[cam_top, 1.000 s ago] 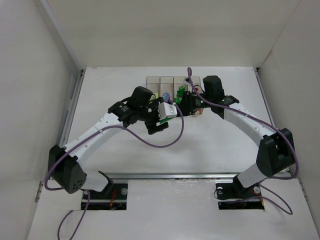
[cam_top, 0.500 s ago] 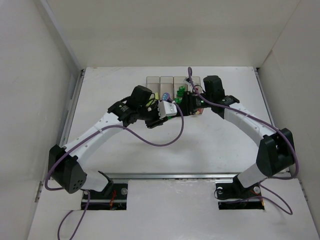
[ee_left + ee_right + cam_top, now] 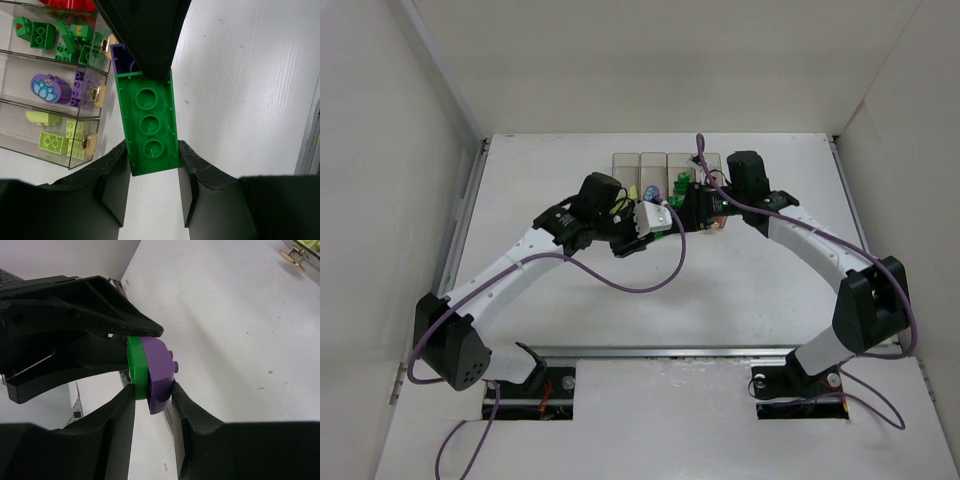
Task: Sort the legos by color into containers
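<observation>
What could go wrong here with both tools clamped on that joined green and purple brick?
The green brick and purple brick may snap apart suddenly, flicking one onto the table or into the wrong clear bin. The left tool and right tool sit almost against each other; a twist might knock them together.

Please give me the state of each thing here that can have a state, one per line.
left end effector: shut on the green brick
right end effector: shut on the purple brick
green brick: stuck to the purple brick, not yet separated
purple brick: stuck to the green brick
containers: open on top, partly filled
</observation>
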Robot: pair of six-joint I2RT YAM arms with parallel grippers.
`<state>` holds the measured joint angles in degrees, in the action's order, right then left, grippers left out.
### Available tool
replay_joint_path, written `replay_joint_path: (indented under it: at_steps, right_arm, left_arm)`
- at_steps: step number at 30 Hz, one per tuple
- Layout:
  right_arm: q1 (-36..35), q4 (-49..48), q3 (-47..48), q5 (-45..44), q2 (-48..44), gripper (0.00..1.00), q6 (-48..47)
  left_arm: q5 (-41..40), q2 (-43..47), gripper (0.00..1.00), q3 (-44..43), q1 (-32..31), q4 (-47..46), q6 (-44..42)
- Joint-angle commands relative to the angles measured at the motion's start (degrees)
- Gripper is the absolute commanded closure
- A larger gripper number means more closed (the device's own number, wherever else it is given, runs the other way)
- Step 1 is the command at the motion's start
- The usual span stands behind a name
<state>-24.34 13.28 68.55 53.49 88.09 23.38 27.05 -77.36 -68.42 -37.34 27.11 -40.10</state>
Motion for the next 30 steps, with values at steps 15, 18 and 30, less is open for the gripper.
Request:
replay_joint_path:
  at_steps: [15,18,30]
  right_arm:
    - [-0.3,-3.0,2.0,4.2,0.0,0.56,1.5]
    - [-0.3,-3.0,2.5,4.8,0.0,0.51,1.5]
    - [1.8,-3.0,2.0,1.8,-2.1,0.38,2.7]
  left_arm:
    - [3.5,3.9,1.00,1.7,0.6,-3.8,0.5]
    - [4.1,3.9,1.00,2.2,0.6,-3.8,0.5]
    - [3.0,4.9,1.00,3.4,0.6,-3.8,-0.1]
